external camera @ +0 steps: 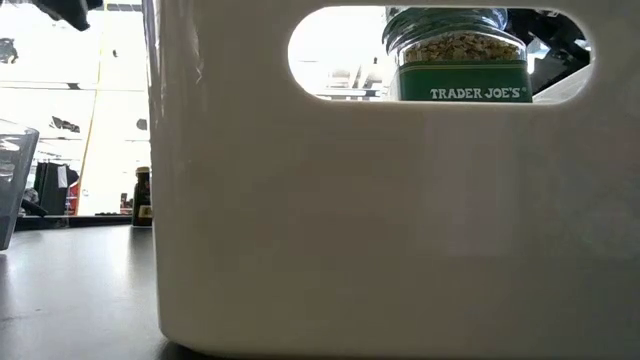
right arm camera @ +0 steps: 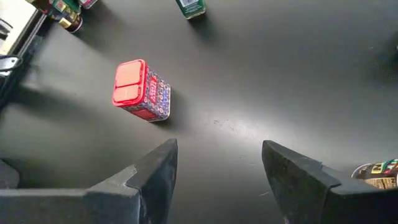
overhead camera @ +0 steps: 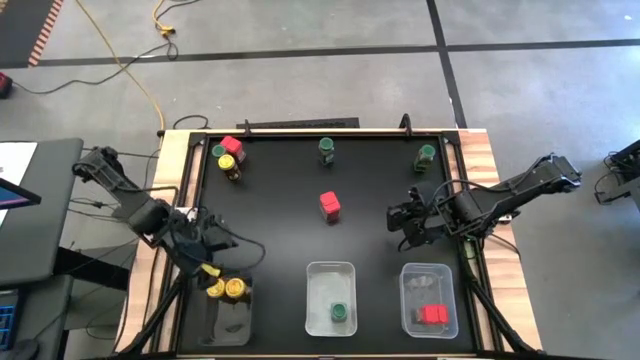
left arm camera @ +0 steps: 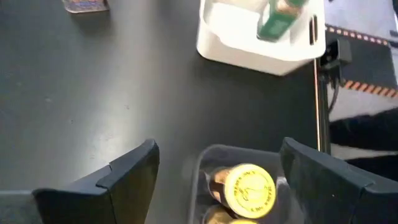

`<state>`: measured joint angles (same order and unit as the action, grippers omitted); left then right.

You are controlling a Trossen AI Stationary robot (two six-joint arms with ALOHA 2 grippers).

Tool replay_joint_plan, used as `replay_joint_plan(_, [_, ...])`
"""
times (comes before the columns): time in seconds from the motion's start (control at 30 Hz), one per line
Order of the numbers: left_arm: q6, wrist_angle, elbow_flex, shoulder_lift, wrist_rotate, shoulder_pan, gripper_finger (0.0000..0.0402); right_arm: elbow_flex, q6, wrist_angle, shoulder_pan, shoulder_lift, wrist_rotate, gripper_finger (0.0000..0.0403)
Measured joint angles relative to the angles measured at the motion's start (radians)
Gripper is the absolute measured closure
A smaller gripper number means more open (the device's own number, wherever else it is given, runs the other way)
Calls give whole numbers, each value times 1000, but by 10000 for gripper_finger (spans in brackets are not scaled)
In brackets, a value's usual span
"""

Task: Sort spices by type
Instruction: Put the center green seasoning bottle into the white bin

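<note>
The black counter carries three trays along its near edge: left, middle, right. Standing directly on it are a red-lidded jar at centre, two green-lidded jars, and a far-left cluster.

I see yellow lids at lower left, a red-lidded jar with a red-and-blue patterned label mid-frame, green lids along the top, all on the black table.
</note>
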<state>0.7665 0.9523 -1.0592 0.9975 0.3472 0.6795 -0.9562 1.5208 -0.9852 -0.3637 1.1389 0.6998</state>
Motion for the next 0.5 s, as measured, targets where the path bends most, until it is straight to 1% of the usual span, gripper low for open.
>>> replay_joint_plan(0.1, [-67,0,0,-6,1,-43,82,0,0,15,0,0,0,143])
replay_joint_plan(0.27, [-150,-8,10,-6,2,-172,82,0,-6,29,11,0,20,143])
replay_joint_plan(0.43, [-242,-69,60,-18,-20,-300,82,0,-14,-7,77,0,25,143])
replay_joint_plan(0.5, [-277,-112,85,-33,-38,-349,82,0,-51,-8,115,0,24,142])
